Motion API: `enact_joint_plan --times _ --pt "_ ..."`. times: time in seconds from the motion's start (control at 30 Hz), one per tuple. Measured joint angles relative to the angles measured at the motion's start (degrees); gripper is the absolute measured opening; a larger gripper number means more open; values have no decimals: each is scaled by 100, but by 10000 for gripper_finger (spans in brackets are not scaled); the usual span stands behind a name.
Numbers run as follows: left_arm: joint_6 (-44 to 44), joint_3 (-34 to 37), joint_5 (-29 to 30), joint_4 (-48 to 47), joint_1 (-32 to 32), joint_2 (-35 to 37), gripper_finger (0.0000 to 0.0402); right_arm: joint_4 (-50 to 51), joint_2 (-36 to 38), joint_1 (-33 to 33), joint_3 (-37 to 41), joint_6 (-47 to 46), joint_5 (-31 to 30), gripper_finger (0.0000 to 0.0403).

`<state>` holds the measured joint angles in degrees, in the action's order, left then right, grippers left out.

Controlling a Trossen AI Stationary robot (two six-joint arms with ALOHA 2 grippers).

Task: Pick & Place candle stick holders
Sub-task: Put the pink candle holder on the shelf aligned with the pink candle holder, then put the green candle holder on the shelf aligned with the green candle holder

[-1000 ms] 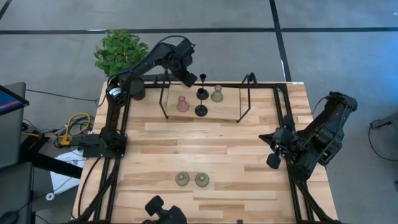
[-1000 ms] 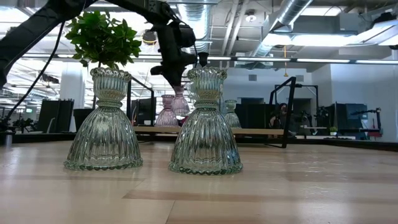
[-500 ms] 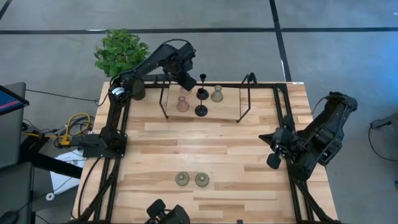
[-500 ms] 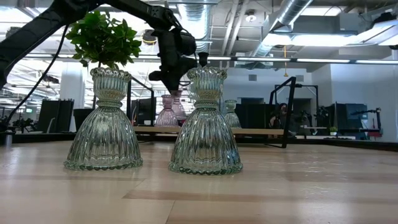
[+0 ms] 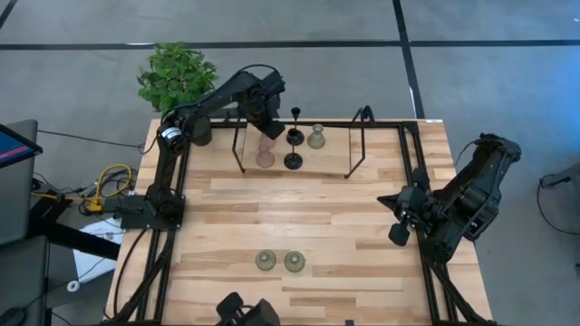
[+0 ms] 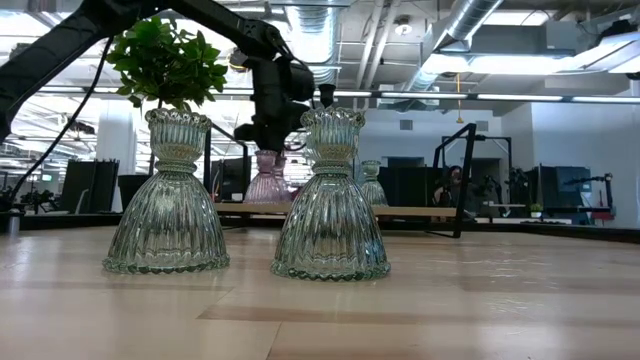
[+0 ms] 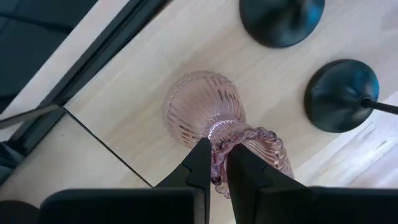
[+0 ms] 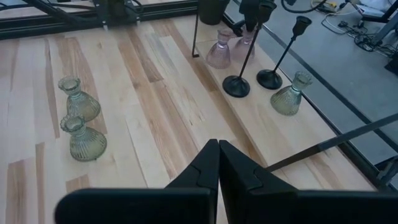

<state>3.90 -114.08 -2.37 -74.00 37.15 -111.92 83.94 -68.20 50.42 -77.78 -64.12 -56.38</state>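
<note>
Two arms share the surface (image 5: 317,208): the right end effector (image 5: 399,234) waits closed at the right edge, while the left end effector (image 7: 215,167) pinches the pink holder's (image 7: 208,115) rim at the far side, beside two black holders (image 5: 294,161), seemingly for setting it down.

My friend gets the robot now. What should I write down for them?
Left pincer: shut on the rim of a pink ribbed glass candle holder at the table's far edge, beside two black thin-stemmed holders.
Right pincer: shut, holding nothing, waiting at the right side.
Two olive-green glass holders stand together near the front; another stays at the back.
Left to do: letting go of the pink one.
</note>
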Motion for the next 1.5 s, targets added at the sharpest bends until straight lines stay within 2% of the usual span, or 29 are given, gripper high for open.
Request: enact_joint_plan --times 0.23,0.5,0.7,1.1,1.33,1.5 --pt "-22 7 44 402 7 -3 28 -4 0 -1 -2 -1 0 0" --pt "-26 24 90 640 15 -23 103 -15 0 -1 -2 -4 85 0" --pt "-26 24 166 695 9 -23 128 -13 0 -1 -2 -4 85 0" --pt "-59 24 236 740 42 494 116 37 0 -1 -2 0 85 0" --pt "84 24 235 751 -144 1215 114 77 0 -1 -2 2 85 0" --pt "53 22 238 768 -505 1949 87 85 2 -1 -2 9 85 0"
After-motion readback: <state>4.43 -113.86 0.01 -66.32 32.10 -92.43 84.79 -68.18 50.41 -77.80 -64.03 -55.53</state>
